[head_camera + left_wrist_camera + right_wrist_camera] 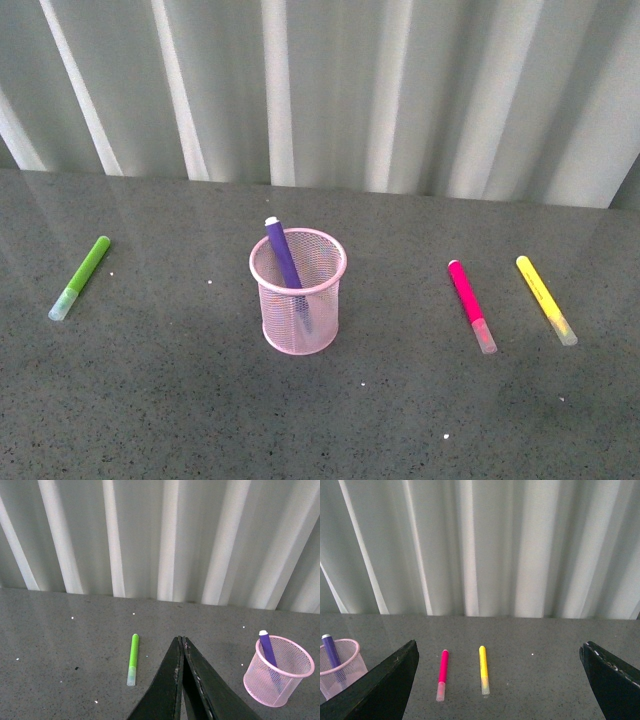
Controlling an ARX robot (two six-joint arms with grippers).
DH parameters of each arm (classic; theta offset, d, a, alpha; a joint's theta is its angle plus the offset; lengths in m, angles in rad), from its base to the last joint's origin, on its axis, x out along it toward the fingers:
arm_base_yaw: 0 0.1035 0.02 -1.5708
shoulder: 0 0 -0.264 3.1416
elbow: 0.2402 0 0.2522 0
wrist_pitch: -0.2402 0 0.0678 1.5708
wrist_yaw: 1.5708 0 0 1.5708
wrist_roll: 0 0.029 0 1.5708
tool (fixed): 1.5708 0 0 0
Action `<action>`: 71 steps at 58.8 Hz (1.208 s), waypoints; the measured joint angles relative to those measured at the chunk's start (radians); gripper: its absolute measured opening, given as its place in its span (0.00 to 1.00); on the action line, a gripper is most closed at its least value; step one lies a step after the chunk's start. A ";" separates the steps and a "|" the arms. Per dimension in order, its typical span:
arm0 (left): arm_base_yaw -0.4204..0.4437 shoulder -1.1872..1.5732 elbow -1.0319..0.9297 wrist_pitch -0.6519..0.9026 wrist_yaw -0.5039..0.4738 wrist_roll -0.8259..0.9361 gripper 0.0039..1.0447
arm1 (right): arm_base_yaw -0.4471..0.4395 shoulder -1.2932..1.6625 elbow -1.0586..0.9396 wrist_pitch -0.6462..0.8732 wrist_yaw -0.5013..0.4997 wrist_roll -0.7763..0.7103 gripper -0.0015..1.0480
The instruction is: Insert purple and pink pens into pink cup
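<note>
The pink cup (pixel 298 292) stands upright in the middle of the grey table, and the purple pen (pixel 284 256) leans inside it with its end above the rim. The pink pen (pixel 471 304) lies flat on the table to the cup's right. Neither arm shows in the front view. In the left wrist view my left gripper (pixel 181 641) is shut and empty, with the pink cup (pixel 278 671) and purple pen (pixel 268 649) off to one side. My right gripper (pixel 500 652) is wide open above the table, with the pink pen (pixel 442 674) between its fingers' span, and nothing held.
A lime-green marker (pixel 80 277) lies at the table's left, also in the left wrist view (pixel 132 658). A yellow marker (pixel 545 299) lies right of the pink pen, near it in the right wrist view (pixel 483 669). A pleated pale curtain (pixel 320 90) backs the table.
</note>
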 joint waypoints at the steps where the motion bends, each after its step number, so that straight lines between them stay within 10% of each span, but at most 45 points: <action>1: 0.000 -0.016 0.000 -0.015 0.000 0.000 0.03 | 0.000 0.000 0.000 0.000 0.000 0.000 0.93; 71: 0.000 -0.591 -0.001 -0.583 0.002 0.000 0.03 | 0.000 0.000 0.000 0.000 0.000 0.000 0.93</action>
